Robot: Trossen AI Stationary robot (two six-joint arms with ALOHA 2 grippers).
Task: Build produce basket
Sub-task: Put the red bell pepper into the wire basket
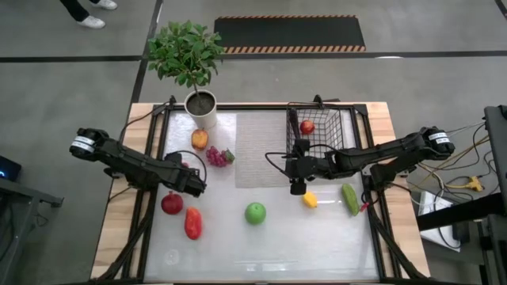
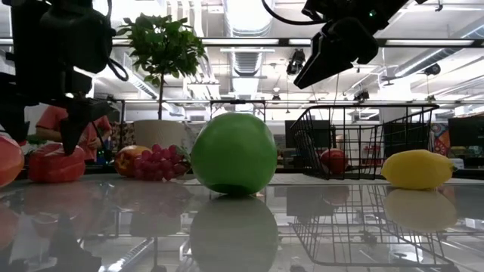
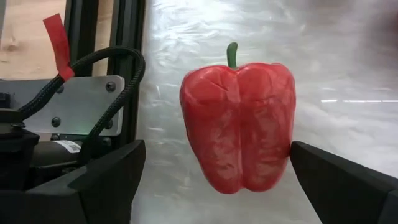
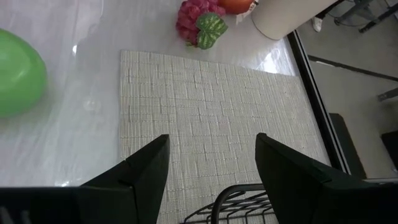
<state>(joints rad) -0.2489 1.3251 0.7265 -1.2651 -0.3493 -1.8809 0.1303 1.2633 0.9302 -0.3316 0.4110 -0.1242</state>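
A red pepper [image 3: 239, 124] lies on its side on the white table top at the left [image 1: 172, 203]. My left gripper [image 3: 216, 152] hangs just above it, open, one finger on each side and touching nothing; from table height the gripper [image 2: 76, 125] shows over the pepper [image 2: 57, 162]. The black wire basket [image 1: 321, 131] stands at the far right with a red apple [image 1: 306, 127] inside. My right gripper [image 1: 297, 187] hovers open and empty at the basket's near left corner, above the woven mat [image 4: 211, 106].
Loose on the table are a pomegranate [image 1: 192, 223], a green apple [image 1: 255, 212], a lemon [image 1: 310, 199], a cucumber [image 1: 349, 198], grapes [image 1: 218, 156] and an orange fruit [image 1: 200, 139]. A potted plant [image 1: 201, 109] stands far left. Black frame rails [image 1: 150, 158] edge the table.
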